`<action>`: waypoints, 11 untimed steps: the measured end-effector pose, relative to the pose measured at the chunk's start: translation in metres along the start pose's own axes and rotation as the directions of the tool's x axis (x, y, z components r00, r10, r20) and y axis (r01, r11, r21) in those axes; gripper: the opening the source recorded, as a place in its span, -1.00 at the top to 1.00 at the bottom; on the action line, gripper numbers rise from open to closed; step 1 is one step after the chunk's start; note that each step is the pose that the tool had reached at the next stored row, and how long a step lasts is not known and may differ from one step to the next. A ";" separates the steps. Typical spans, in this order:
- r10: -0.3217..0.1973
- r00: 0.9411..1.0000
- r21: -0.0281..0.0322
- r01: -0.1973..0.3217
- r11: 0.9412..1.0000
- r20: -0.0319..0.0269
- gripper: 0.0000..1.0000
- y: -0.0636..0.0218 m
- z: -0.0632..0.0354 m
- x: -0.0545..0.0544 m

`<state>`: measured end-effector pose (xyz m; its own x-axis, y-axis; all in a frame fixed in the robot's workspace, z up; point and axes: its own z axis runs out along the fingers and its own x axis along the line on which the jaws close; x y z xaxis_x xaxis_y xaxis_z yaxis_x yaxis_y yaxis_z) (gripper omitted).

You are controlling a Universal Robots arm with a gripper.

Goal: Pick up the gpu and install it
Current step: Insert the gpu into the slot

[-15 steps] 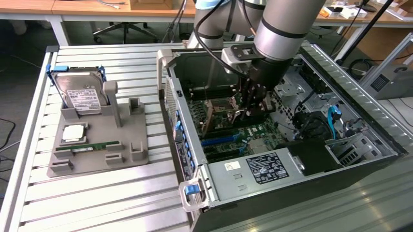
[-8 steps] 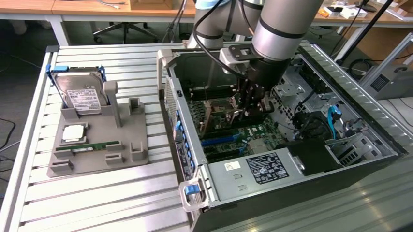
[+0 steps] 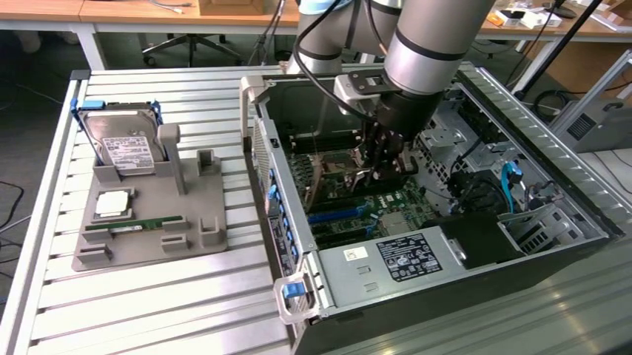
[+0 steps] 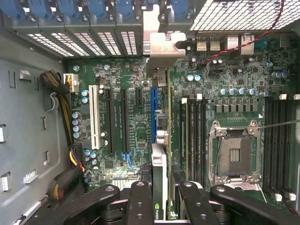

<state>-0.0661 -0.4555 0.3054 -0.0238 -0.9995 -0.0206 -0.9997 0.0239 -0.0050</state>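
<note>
Slatted metal table [image 3: 177,296]; wooden desks [image 3: 118,11], office chair [image 3: 188,46] behind.

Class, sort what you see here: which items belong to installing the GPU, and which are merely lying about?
Job:
gpu, held edge-on in the tool
blue slot
computer case

Lying about:
hard drive
memory stick
grey holder tray

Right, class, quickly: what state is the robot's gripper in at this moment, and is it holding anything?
Gripper: shut on the gpu, held edge-on above the motherboard inside the open computer case.
</note>
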 end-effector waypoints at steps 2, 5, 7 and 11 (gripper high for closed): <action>0.000 1.000 0.000 0.000 1.000 0.000 0.46 0.0013 0.0001 0.000; 0.000 1.000 0.000 0.000 1.000 0.000 0.46 0.0040 0.0002 0.000; 0.000 1.000 0.000 0.000 1.000 0.000 0.46 0.0048 0.0003 0.000; 0.000 1.000 0.000 0.000 1.000 0.000 0.46 0.0062 0.0004 0.001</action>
<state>-0.0723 -0.4567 0.3050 -0.0236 -0.9995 -0.0205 -0.9997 0.0237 -0.0049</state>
